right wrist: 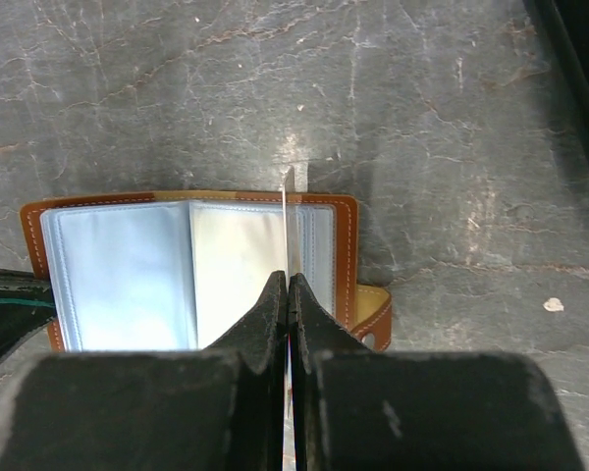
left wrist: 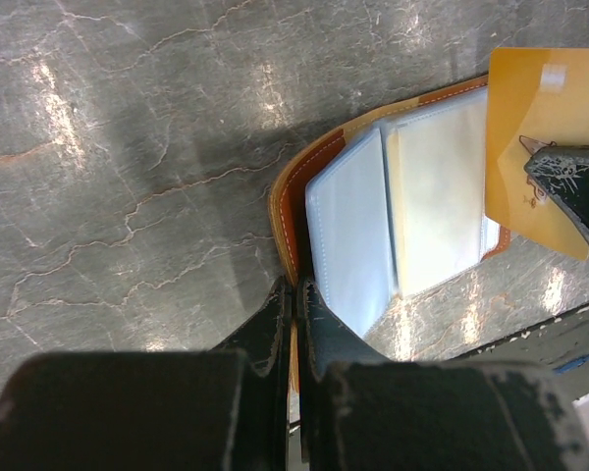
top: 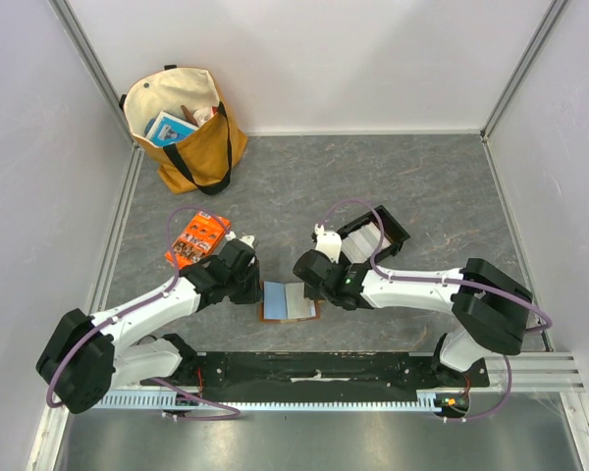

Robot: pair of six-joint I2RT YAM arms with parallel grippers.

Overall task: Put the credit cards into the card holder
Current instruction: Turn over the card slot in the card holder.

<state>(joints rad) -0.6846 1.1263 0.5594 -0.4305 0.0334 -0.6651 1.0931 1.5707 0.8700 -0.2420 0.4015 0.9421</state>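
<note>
1. Top external view
   1.1. The card holder [top: 287,300] lies open on the grey table [top: 432,186], near the near edge and about mid-width. Its pale sleeves face up.
   1.2. The left gripper [top: 252,286] is at the holder's left edge. The right gripper [top: 312,285] is at its right edge. Neither jaw gap can be read from this height.
   1.3. An orange packet [top: 194,241] lies just beyond the left arm. A black tray [top: 378,235] lies beyond the right arm. A tan tote bag [top: 187,132] stands in the far left corner.

2. Left wrist view
   2.1. The left gripper [left wrist: 296,294] is clamped tight on the brown stitched edge of the card holder [left wrist: 287,186]. The leather runs between the two fingers.
   2.2. The clear sleeves fan open from that edge.
   2.3. A gold-coloured credit card [left wrist: 535,118] overlaps the holder's opposite end, tilted. One dark finger [left wrist: 569,182] of the right gripper presses against it.

3. Right wrist view
   3.1. The right gripper [right wrist: 287,287] is closed flat on the credit card [right wrist: 285,211], which is seen edge-on as a thin pale line.
   3.2. The card stands upright over the right-hand sleeves of the card holder [right wrist: 346,245]. Whether it has entered a sleeve cannot be determined.
   3.3. The snap strap [right wrist: 373,319] projects from the holder's right side.
   3.4. The left gripper [right wrist: 10,304] shows at the holder's left end.
</note>
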